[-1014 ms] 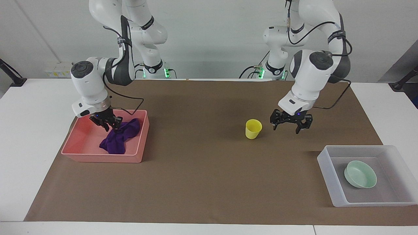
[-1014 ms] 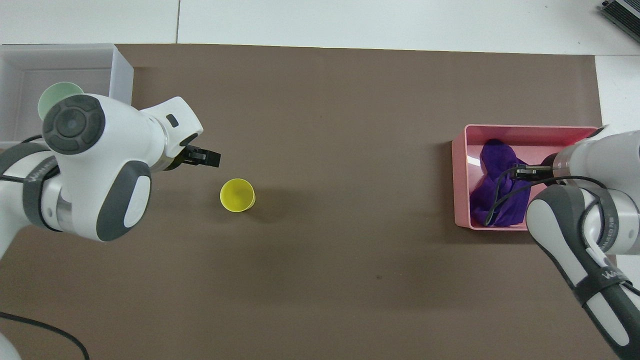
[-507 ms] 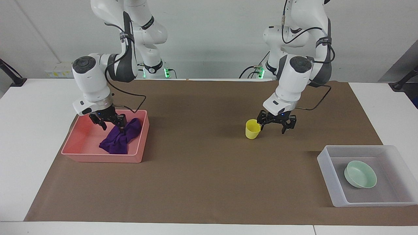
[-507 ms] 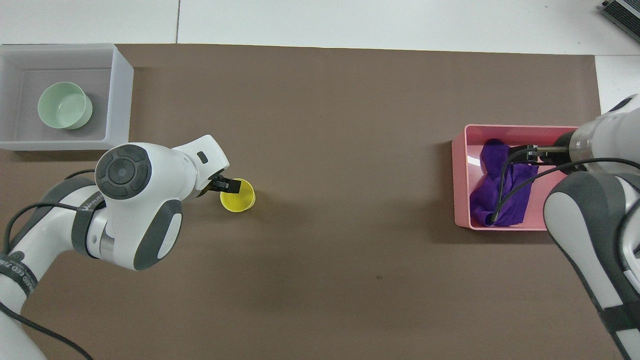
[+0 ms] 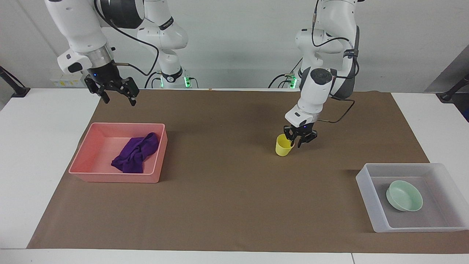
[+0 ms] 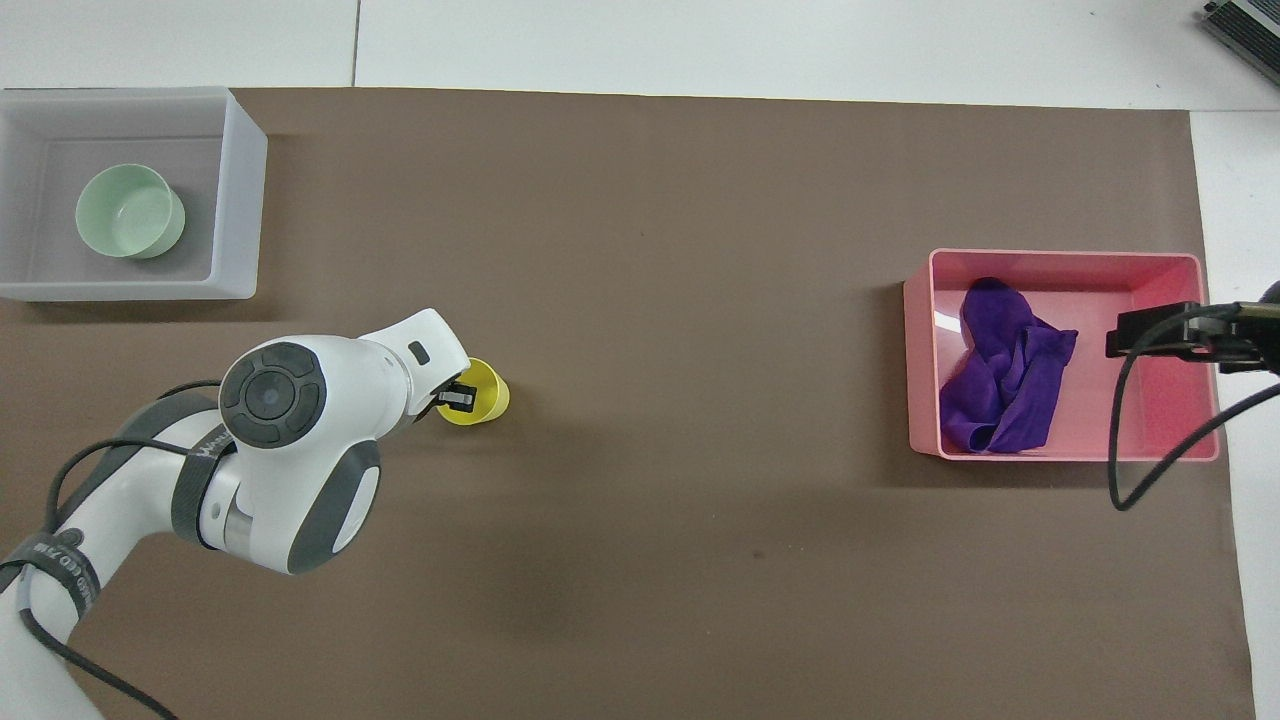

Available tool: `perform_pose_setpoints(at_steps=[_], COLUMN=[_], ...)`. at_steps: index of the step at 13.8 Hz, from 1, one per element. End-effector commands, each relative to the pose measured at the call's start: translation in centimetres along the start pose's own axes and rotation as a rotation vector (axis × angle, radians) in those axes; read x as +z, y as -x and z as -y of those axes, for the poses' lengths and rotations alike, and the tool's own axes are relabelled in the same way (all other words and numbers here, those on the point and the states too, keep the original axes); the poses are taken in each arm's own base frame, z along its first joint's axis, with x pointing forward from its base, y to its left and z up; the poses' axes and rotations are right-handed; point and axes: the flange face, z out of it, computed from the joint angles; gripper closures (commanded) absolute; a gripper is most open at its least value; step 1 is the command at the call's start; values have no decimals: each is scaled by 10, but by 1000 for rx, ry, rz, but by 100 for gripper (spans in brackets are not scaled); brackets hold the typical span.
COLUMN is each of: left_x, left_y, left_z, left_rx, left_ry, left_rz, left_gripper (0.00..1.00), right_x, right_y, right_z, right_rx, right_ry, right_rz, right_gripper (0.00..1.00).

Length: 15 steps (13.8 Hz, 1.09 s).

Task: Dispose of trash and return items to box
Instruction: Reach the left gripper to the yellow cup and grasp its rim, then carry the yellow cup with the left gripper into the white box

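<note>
Two tools are in view, and only one is at work. The left tool [image 5: 297,139] is set low at the cup [image 5: 282,147], on the part of the rim that is turned toward the left arm's end of the bench [image 5: 29,176]. It appears to be closing on that rim, one finger inside and one outside, though the contact is partly hidden by the wrist in the overhead view. The cup is seen upright on the bench, its long axis vertical and its mouth up.

The coming move is judged to turn on where the box [image 5: 403,165] lies from the cup: farther from the robots and well toward the left arm's end of the bench. The left arm is therefore the nearer one for the carry. A bowl [image 5: 404,196] is already held in the box, so floor beside it would be needed for the cup.

The right tool [image 5: 113,92] is raised with its fingers spread and nothing is held in it; it is seen over the pink tray [image 5: 113,178], in which the rag [image 5: 135,156] lies bunched.
</note>
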Motion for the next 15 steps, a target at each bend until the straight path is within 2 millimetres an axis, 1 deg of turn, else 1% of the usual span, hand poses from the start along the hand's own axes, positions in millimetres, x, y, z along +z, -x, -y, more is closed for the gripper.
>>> perform_pose_setpoints(at_steps=[1, 4, 6, 8, 9, 10, 11, 12, 13, 14, 15], left_x=[-1, -20, -44, -70, -85, -99, -108, -111, -118, -122, -128], left_y=[3, -12, -30, -50, -58, -66, -72, -78, -83, -90, -97], left_z=[-2, 4, 17, 52, 71, 96, 119, 132, 149, 173, 189], left_rx=[-13, -17, -41, -82, -73, -76, -90, -104, -128, -166, -184], left_ry=[-4, -8, -13, -23, -29, -38, -44, -48, -53, -58, -62], left_rz=[-17, -14, -21, -46, -60, -69, -78, -85, -104, -117, -135], left_gripper=[100, 100, 100, 100, 100, 100, 100, 100, 100, 100, 100], right_x=[14, 14, 10, 1, -1, 0, 0, 2, 2, 2, 2], right_y=[8, 9, 6, 1, 1, 1, 1, 1, 0, 0, 0], right_z=[-4, -5, -6, -6, -6, -5, -6, -5, -6, -6, -7], right_rx=[29, 16, 16, 19, 19, 17, 19, 19, 19, 15, 12], right_ry=[-14, -13, 3, 3, 4, 4, 4, 3, 4, 12, 26], right_rz=[35, 35, 21, 16, 22, 24, 21, 18, 13, 12, 11], right_gripper=[0, 0, 0, 0, 0, 0, 0, 0, 0, 0, 0])
